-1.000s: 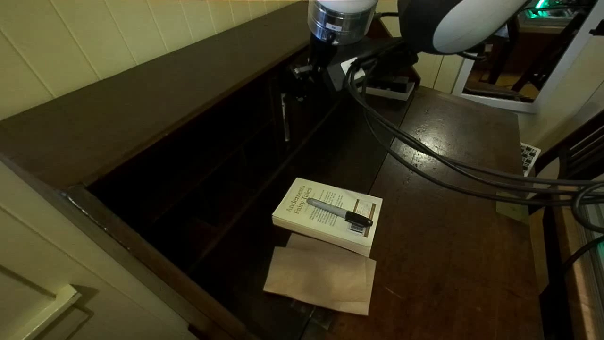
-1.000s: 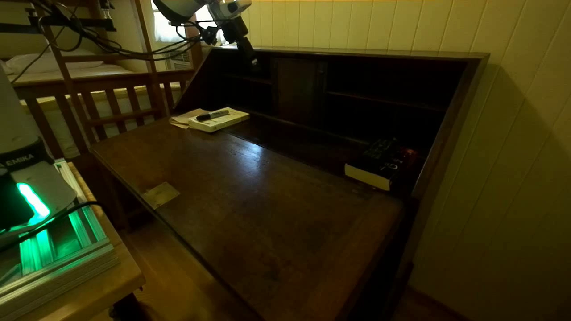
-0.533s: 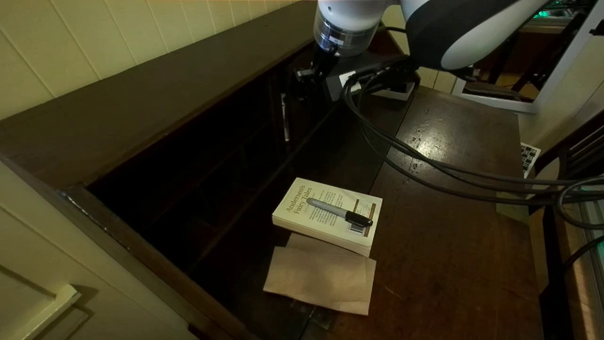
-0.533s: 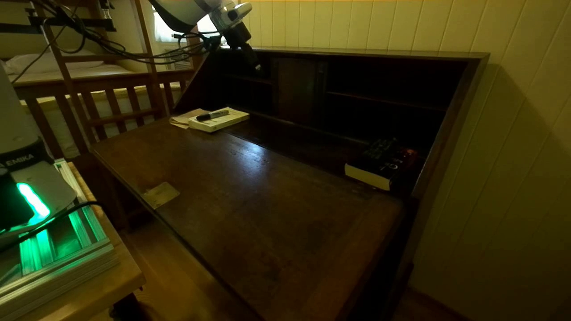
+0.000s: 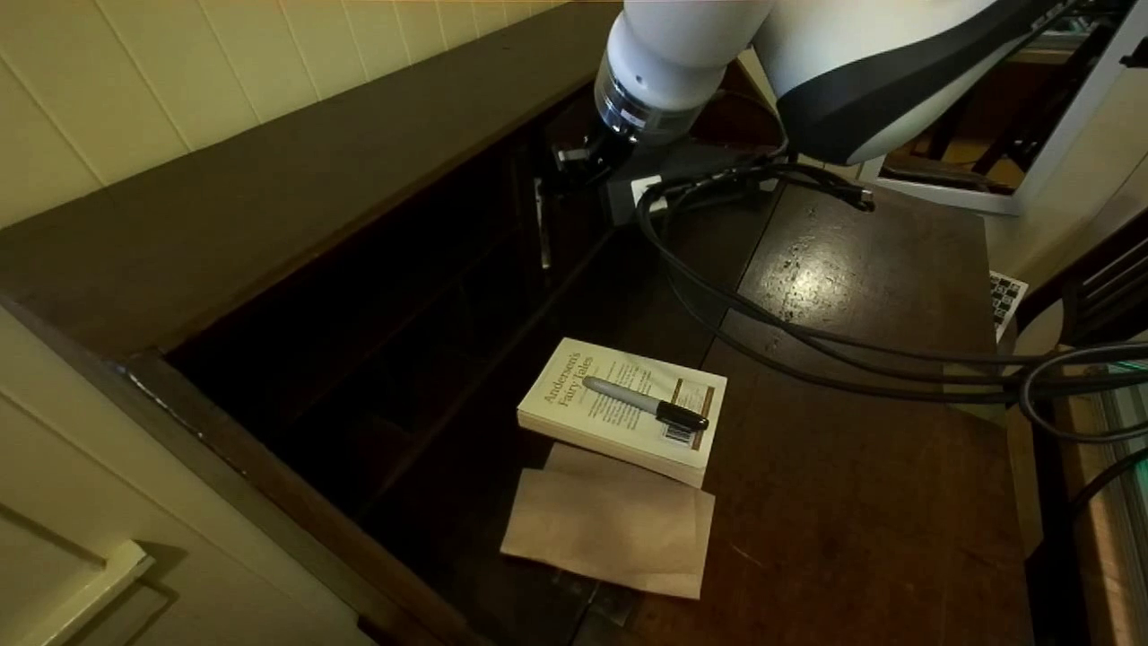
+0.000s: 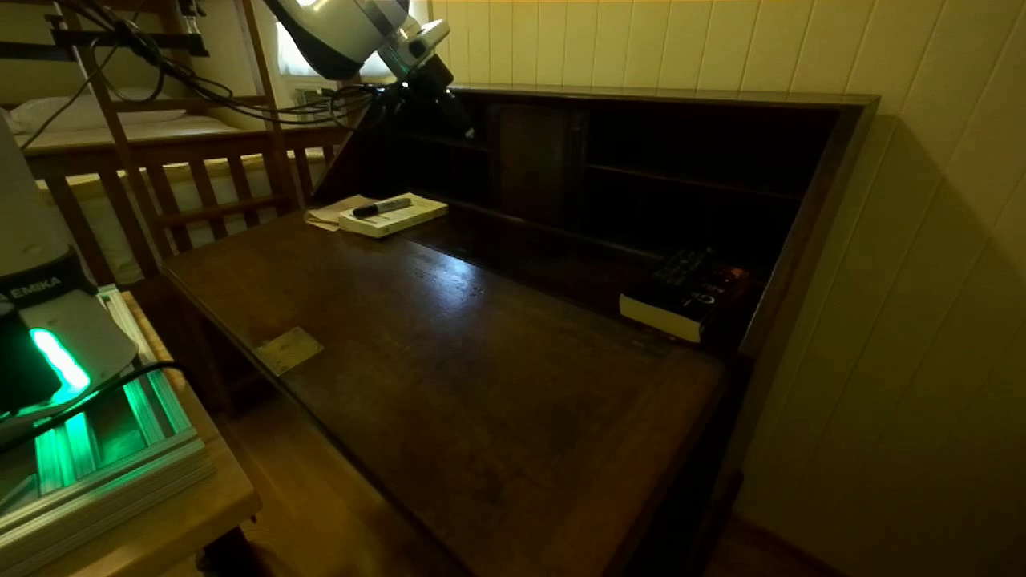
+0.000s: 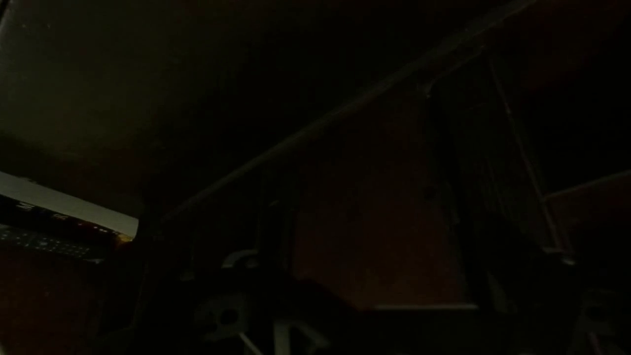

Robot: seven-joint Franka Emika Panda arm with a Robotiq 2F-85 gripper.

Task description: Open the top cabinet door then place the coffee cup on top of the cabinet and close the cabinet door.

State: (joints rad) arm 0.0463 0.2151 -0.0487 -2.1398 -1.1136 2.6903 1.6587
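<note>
In an exterior view, here's the hand [image 6: 469, 131], spread wide, gripping nothing that shows! The top cabinet door [image 6: 535, 164] waits at its four o'clock, long axis twelve to six, seemingly closed; the cabinet [image 6: 809, 224] runs on toward three. Since a second ago the hand has dipped toward five, door unchanged. The coffee cup? Nowhere in sight.

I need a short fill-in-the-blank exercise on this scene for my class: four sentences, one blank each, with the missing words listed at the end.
1. The book under the marker is titled Andersen's Fairy ____.
2. The marker's cap is colored ____.
3. The light on the robot's base glows ____.
4. Behind the cabinet rises a pale, paneled ____.

Missing words: Tales; black; green; wall.
</note>
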